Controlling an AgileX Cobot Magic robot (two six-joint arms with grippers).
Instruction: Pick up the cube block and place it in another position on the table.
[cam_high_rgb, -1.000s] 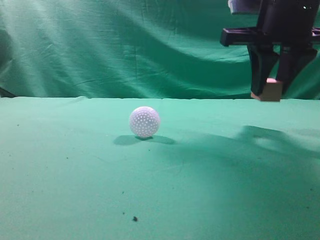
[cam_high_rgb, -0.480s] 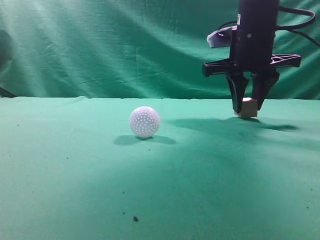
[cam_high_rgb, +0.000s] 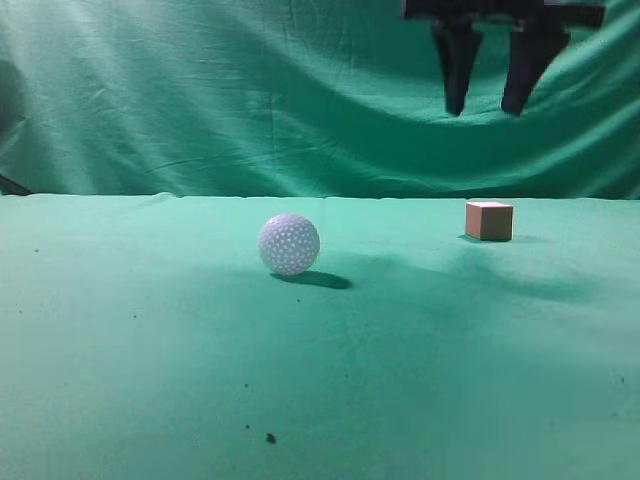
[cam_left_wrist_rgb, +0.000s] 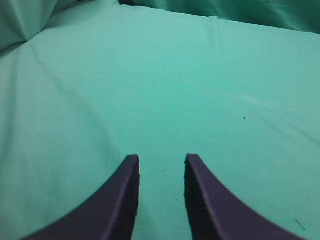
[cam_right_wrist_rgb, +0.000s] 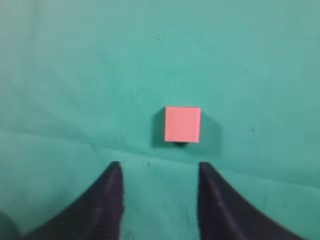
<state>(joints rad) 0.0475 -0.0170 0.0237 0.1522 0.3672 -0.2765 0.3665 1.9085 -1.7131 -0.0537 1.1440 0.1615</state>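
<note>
The cube block rests alone on the green table at the far right, reddish-brown with a pale top. In the right wrist view it shows as a pink square on the cloth. My right gripper hangs open and empty well above the cube; its dark fingers frame bare cloth just short of the cube. My left gripper is open and empty over bare green cloth; it does not show in the exterior view.
A white dimpled ball sits on the table left of the cube, a few ball-widths away. A wrinkled green curtain closes off the back. A dark speck lies near the front.
My right gripper set the cube block down on the table at the far right, opened, and rose well above it. The ball has not moved.
</note>
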